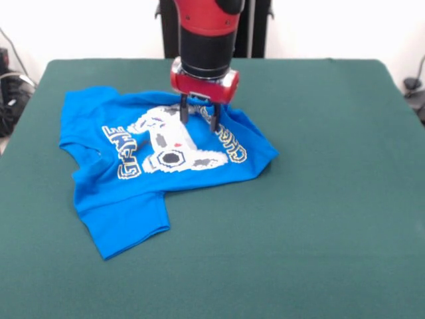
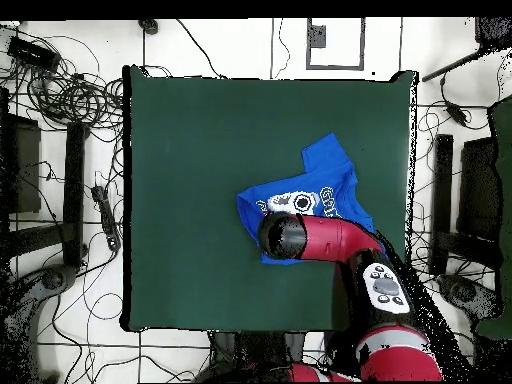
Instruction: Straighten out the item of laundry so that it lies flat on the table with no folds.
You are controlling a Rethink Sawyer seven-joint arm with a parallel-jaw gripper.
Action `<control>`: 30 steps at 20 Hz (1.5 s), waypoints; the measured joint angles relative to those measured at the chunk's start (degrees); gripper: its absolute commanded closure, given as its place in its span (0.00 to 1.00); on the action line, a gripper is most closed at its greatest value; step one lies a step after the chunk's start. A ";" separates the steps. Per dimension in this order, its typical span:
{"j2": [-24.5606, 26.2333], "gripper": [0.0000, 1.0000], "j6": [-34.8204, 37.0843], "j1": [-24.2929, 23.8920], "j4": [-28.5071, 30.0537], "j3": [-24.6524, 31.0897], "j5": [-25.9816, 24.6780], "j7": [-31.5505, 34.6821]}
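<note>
Tabletop [image 1: 332,219]: large, rectangular, dark green felt-like surface; seen whole from overhead [image 2: 200,150], ringed there by cables on a pale tiled floor.

Arm [image 1: 207,33]: red and black, descended from above onto the middle of the T-shirt; from overhead [image 2: 335,240] stretched across the shirt's lower part and hid much of it.

T-shirt [image 1: 119,199]: small, bright blue, short-sleeved; lay on the tabletop left of centre in the front view, well inside every edge. Not flat: cloth bunched and ridged around the print, right-hand part gathered into a rumpled point, one sleeve spread towards the front edge of the tabletop. From overhead [image 2: 330,165] sat towards the right side of the tabletop, one sleeve pointing away from the arm.

Print [image 1: 174,147]: white-and-grey game controller, flanked by yellow-outlined lettering, distorted by the folds.

Pincer [image 1: 198,119]: two dark fingers [image 1: 183,111] pointed straight down, spread moderately apart, tips down at the shirt beside the top of the print. Whether any cloth was pinched between them could not be told; nothing lifted off the tabletop.
</note>
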 measured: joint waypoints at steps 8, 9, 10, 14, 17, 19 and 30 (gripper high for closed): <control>0.49 0.00 0.00 1.04 0.01 0.01 1.14 0.00; 0.60 0.00 0.00 1.35 0.01 0.02 1.31 0.00; 0.64 0.00 0.00 1.53 0.01 0.02 1.34 0.00; 0.71 0.00 0.00 2.16 0.01 0.07 1.47 0.00; 0.78 0.00 -0.27 2.42 0.01 0.14 1.55 0.00; 0.82 0.00 -0.46 2.53 0.01 0.15 1.66 0.00; 3.27 0.00 -2.59 4.77 -0.02 0.17 3.96 0.00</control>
